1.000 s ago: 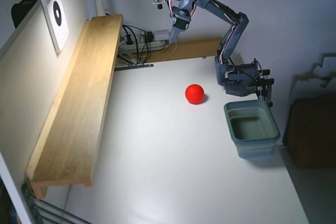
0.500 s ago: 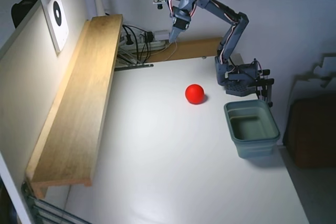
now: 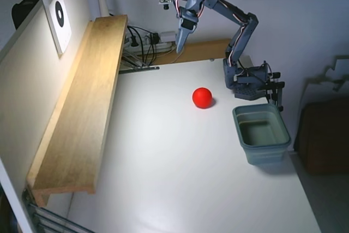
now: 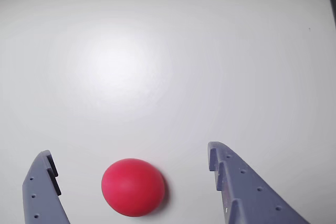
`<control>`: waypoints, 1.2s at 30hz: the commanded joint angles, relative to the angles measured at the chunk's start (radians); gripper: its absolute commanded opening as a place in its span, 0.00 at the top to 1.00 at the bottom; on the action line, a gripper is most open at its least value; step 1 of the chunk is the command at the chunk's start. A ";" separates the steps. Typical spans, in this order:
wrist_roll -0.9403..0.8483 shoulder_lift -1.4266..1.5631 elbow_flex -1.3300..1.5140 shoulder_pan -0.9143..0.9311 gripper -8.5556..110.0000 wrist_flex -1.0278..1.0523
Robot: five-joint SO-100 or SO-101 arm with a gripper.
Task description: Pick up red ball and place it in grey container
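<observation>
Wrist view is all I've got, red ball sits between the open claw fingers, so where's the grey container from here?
Observer: The fixed view shows the grey container at the table's right edge, to the lower right of the red ball and apart from it.
Operator: Anything in it?
Observer: Nothing visible inside; it looks empty.
Operator: How high is my claw?
Observer: The claw hangs well above the table, toward the back, not down around the ball.
Operator: Anything near the ball I could hit?
Observer: The bare table surrounds it; a wooden shelf runs along the left side, well clear.
</observation>
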 commanded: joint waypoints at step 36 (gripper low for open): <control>0.003 0.160 0.329 -0.100 0.61 -0.117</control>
